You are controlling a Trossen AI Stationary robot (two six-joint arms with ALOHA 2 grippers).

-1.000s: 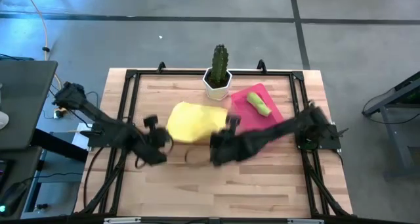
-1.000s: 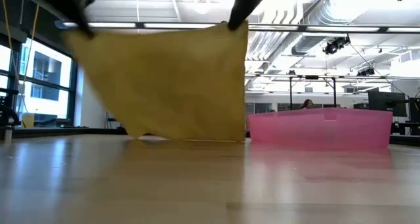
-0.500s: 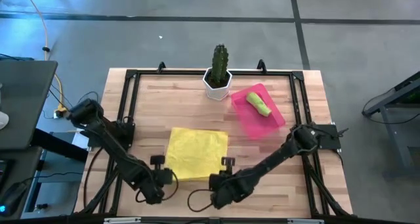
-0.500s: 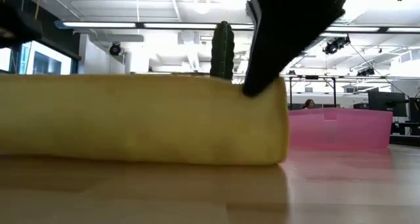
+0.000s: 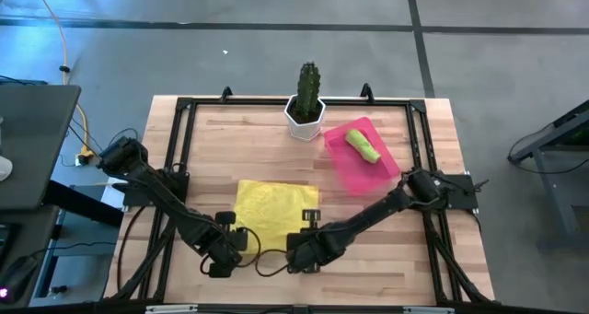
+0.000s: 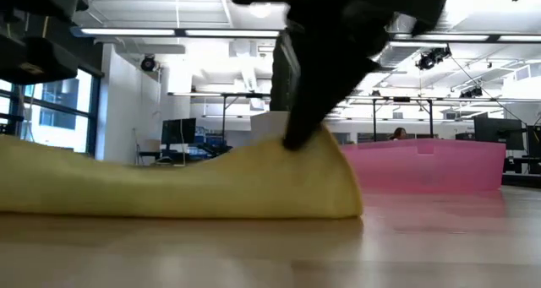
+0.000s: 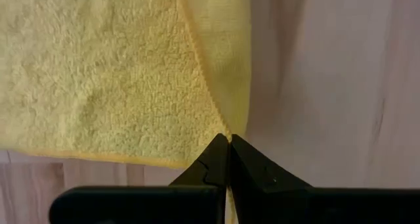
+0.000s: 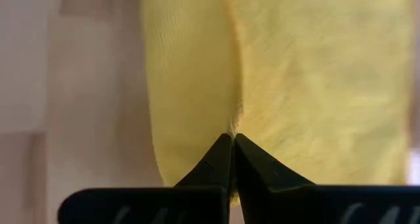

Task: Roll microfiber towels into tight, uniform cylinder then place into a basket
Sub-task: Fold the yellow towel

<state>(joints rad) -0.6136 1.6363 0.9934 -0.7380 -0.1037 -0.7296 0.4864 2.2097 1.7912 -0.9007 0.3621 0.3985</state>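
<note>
The bright yellow towel (image 5: 270, 211) lies spread on the wooden table, its near edge raised at both corners. My left gripper (image 5: 230, 244) is shut on the near left corner and my right gripper (image 5: 305, 243) on the near right corner. In the low view the towel (image 6: 169, 187) sags between the two held corners. A rolled lime green towel (image 5: 363, 146) lies in the pink basket (image 5: 379, 171) at the far right. My left gripper pinches the yellow towel's near left corner (image 7: 222, 133) between its two shut fingers, where the hem runs in. The fingers slant steeply down from the near side. The corner is raised a little and the rest lies on the table. My right gripper pinches the towel's near right corner (image 8: 231, 128) between its two shut fingers, slanting down from the near side. In the low view the held corner (image 6: 297, 146) stands up as a peak, and the cloth slopes from it down to the table.
A white hexagonal pot with a cactus (image 5: 306, 110) stands at the far middle, beside the basket. A black frame (image 5: 175, 157) runs around the table's edges. Bare wood lies to the left and right of the towel.
Both grippers have come down and toward the table's near edge, tipping more steeply down and staying shut on the towel's corners. The yellow towel, which hung upright below them, has been laid out flat on the table; only its near corners stay raised.
</note>
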